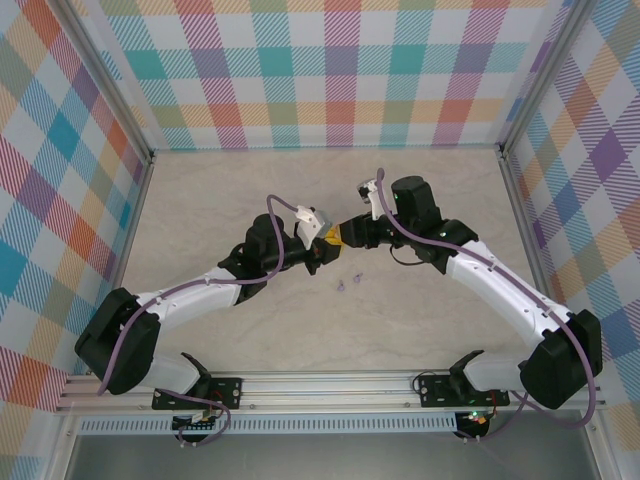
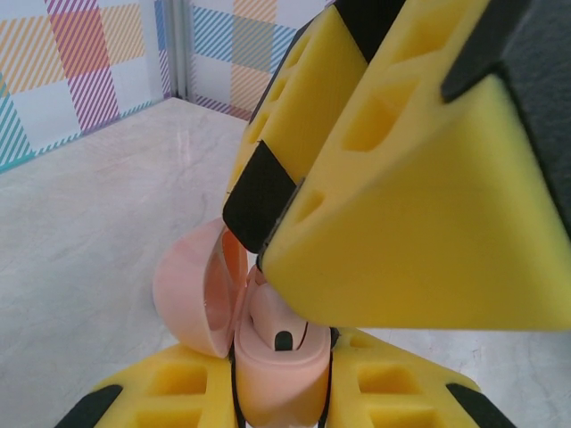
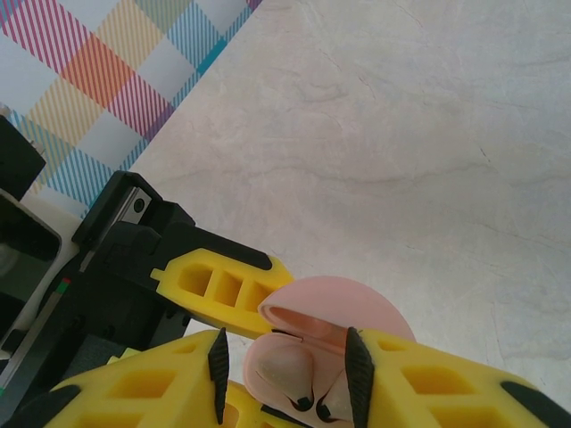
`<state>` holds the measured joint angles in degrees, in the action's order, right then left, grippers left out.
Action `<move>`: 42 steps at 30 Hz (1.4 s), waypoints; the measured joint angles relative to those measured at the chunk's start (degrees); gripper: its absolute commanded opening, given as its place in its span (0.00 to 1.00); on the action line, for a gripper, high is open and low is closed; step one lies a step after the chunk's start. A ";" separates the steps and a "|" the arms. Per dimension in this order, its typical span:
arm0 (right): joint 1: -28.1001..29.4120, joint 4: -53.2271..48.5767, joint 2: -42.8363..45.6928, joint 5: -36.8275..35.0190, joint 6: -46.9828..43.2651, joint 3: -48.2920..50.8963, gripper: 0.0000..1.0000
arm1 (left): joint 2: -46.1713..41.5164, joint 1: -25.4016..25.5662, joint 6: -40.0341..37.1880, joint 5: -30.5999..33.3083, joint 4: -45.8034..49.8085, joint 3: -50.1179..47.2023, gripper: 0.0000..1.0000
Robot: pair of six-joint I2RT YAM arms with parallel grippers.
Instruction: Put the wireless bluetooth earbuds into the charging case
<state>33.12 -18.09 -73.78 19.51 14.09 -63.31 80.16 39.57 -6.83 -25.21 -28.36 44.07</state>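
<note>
A: left fingers (image 2: 152, 392) clamped on the open charging case (image 2: 192, 299), mid-tabletop (image 1: 420, 200). right fingers (image 3: 134, 392) parted astride a pale pink earbud (image 3: 281, 366) sitting in its well.
B: Risk: if it's half-seated, a pad could drag it out on retreat. Top view adds two lilac earbuds (image 1: 342, 286) loose on the tabletop; right wrist gives the well.

The surface (image 1: 220, 200) is a pale beige slab with faint marbled veining, matte and smooth, closed in on three sides by plaid walls (image 1: 340, 70). Two tiny lilac earbuds lie directly on it near the middle: the left earbud (image 1: 341, 286) sits slightly nearer the arm bases, the right earbud (image 1: 357, 276) just beside it and apart from it. Both are too small to tell how they are turned.
</note>
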 measured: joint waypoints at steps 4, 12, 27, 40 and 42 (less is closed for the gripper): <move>0.00 -0.39 0.37 -0.94 0.00 0.00 0.46 | 0.00 0.00 -0.02 0.20 0.66 0.09 0.13; -0.22 -1.31 2.84 -6.80 0.37 0.00 0.51 | 0.00 0.00 -0.02 0.39 3.02 0.83 0.13; -11.47 -1.01 3.56 -3.48 2.19 4.31 0.44 | -1.75 -2.29 0.50 -6.32 4.68 1.95 0.13; -12.52 2.14 1.27 9.46 2.14 5.62 0.33 | -3.39 -2.56 4.72 -18.34 0.33 2.75 0.13; -12.52 2.58 1.16 11.15 2.14 5.62 0.32 | -3.34 -2.56 5.05 -19.28 -0.35 2.78 0.13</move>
<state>20.60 -15.51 -72.62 30.65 16.23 -57.69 76.82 37.01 -1.78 -44.49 -28.71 46.85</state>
